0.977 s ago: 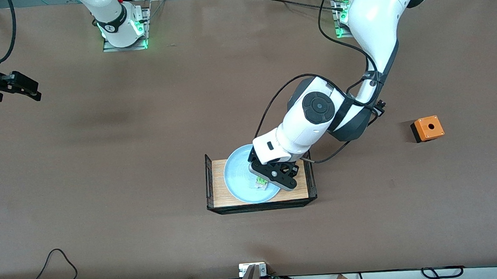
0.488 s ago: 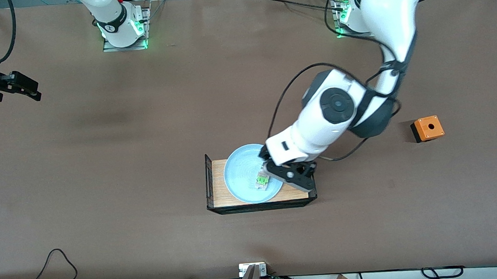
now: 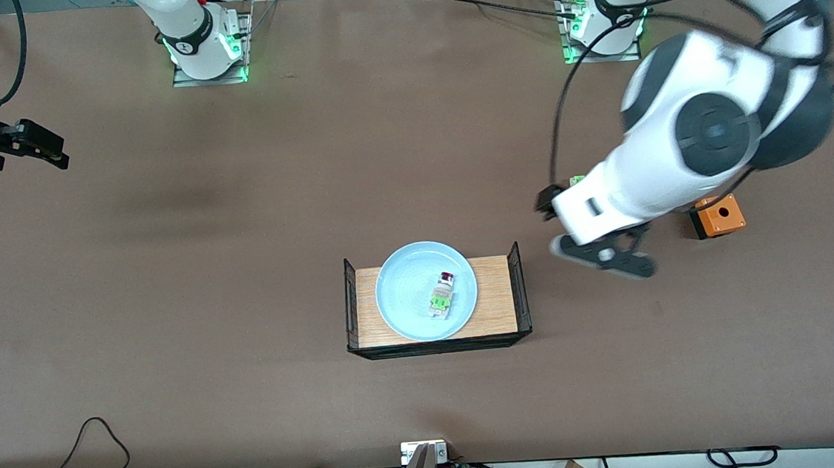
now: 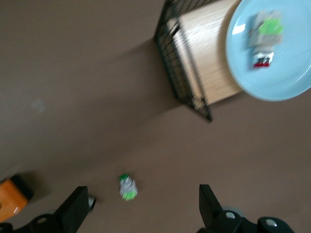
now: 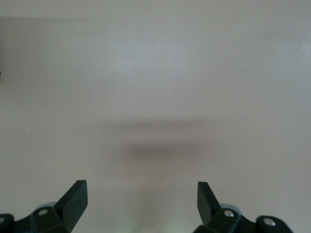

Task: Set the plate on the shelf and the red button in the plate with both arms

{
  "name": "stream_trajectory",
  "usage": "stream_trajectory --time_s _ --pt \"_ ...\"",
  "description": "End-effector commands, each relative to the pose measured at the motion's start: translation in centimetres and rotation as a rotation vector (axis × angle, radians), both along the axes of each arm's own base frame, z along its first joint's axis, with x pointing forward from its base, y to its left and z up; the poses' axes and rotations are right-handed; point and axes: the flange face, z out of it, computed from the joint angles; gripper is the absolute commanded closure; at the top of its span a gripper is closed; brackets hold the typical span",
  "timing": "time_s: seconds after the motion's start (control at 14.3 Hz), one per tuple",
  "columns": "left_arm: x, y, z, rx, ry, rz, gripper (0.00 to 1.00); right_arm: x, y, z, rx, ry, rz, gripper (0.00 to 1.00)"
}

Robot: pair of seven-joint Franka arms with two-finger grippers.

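Front view: the round pale-blue plate [image 3: 426, 290] rests on the black-framed wooden stand [image 3: 500, 294], carrying the red-capped silver-and-green button [image 3: 441, 294], apparently delivered. Left gripper [image 3: 601, 255], jaws wide and empty, hangs beside that stand; right gripper [image 3: 23, 148] waits, jaws wide. The left wrist view reveals a green-capped switch [image 4: 128, 187] near the orange box [image 3: 717, 215].

One plate [image 3: 426, 290] is counted, set on one wooden tray [image 3: 500, 294]. Two button switches are seen: one red button [image 3: 442, 294] on the plate, one green-capped switch [image 4: 128, 187] near one orange box [image 3: 718, 215].
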Motion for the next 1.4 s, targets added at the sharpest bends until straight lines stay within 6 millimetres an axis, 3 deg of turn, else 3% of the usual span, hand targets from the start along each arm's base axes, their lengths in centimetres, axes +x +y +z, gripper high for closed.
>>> stream_trajectory --time_s 0.0,0.28,0.35,0.56,0.7,0.91,1.05,1.33 --pt "-1.8 4.4 2.1 0.148 0.062 0.036 0.0 0.0 -0.2 0.5 0.017 0.004 0.008 0.0" --pt "-1.9 11.9 5.8 0.181 0.029 0.141 0.0 0.0 0.1 0.5 0.016 0.004 0.013 0.0" --pt "-2.4 12.7 6.6 0.162 0.009 0.153 0.0 0.0 0.1 0.5 0.017 0.004 0.008 0.0" --pt "-5.4 15.5 7.9 0.104 -0.123 0.241 0.0 0.0 -0.1 0.5 0.017 0.003 -0.004 0.0" --pt "-8.1 18.9 8.3 0.006 -0.183 0.329 0.0 0.0 -0.2 0.5 0.017 0.003 -0.011 0.0" --pt "-9.4 20.0 9.1 0.042 -0.253 0.218 0.0 0.0 -0.3 0.5 0.017 0.003 -0.012 0.0" --pt "-9.7 19.8 7.7 0.067 -0.223 0.213 0.0 -0.1 -0.3 0.6 0.016 0.002 0.003 0.0" --pt "-9.6 19.6 7.6 0.067 -0.213 0.216 0.0 -0.1 -0.3 0.6 0.014 0.003 0.01 0.0"
